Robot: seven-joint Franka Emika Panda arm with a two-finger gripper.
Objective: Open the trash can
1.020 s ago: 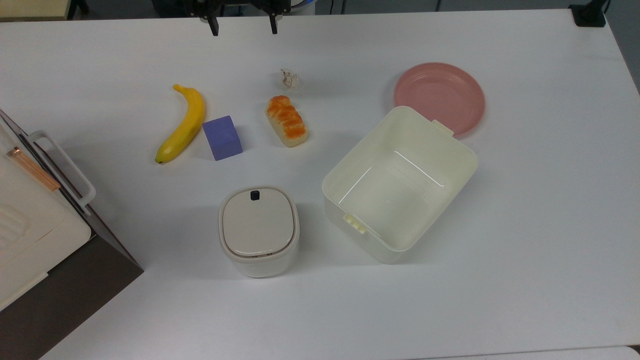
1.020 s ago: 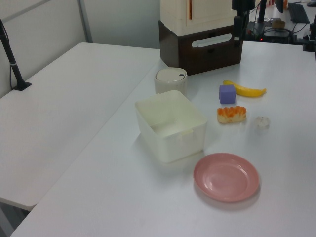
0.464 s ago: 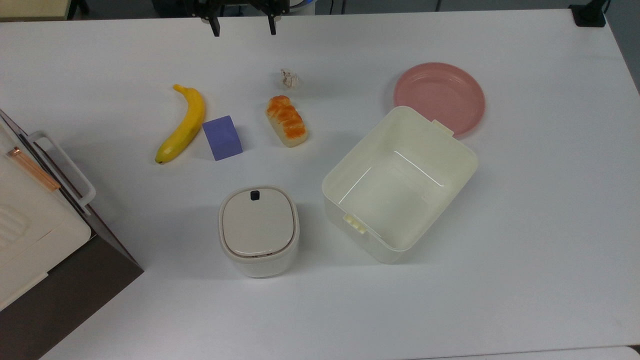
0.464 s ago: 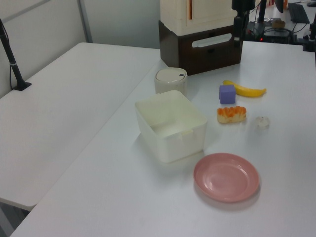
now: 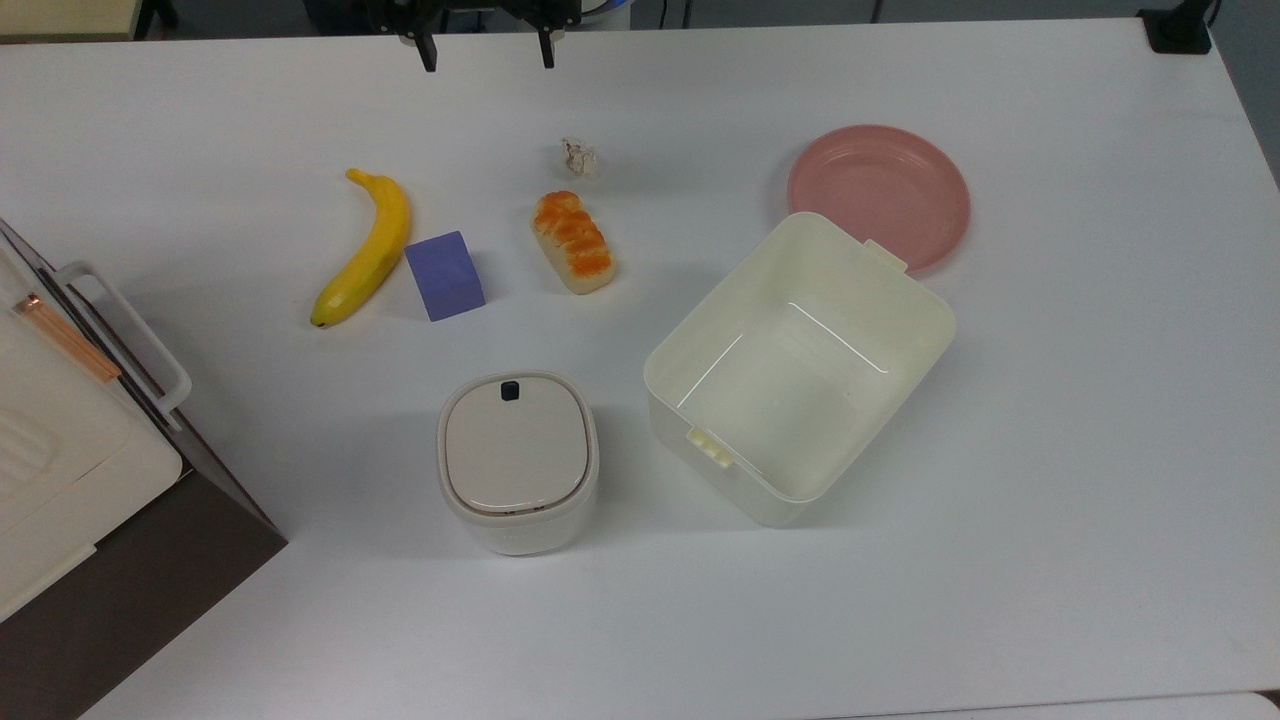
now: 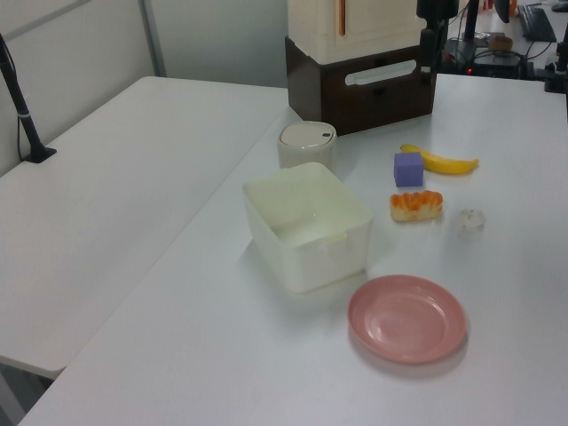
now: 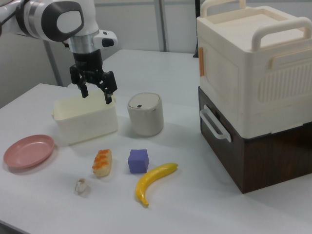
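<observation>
The trash can (image 5: pixel 517 460) is a small white rounded bin with a flat beige lid lying shut and a black button (image 5: pixel 509 390) at the lid's far edge. It stands near the table's front in the top view, and also appears as the trash can (image 6: pixel 307 145) and the trash can (image 7: pixel 145 113). My gripper (image 5: pixel 488 62) hangs open at the table's far edge, well away from the bin, with nothing between its fingers. In the right view the gripper (image 7: pixel 96 95) hovers high, left of the bin.
A banana (image 5: pixel 368 247), purple cube (image 5: pixel 445 275), bread piece (image 5: pixel 573 241) and crumpled paper (image 5: pixel 578 156) lie between gripper and bin. A lidless cream box (image 5: pixel 800 365) and pink plate (image 5: pixel 878 195) sit to the top view's right. A brown-and-cream cabinet (image 5: pixel 90 470) stands at the left.
</observation>
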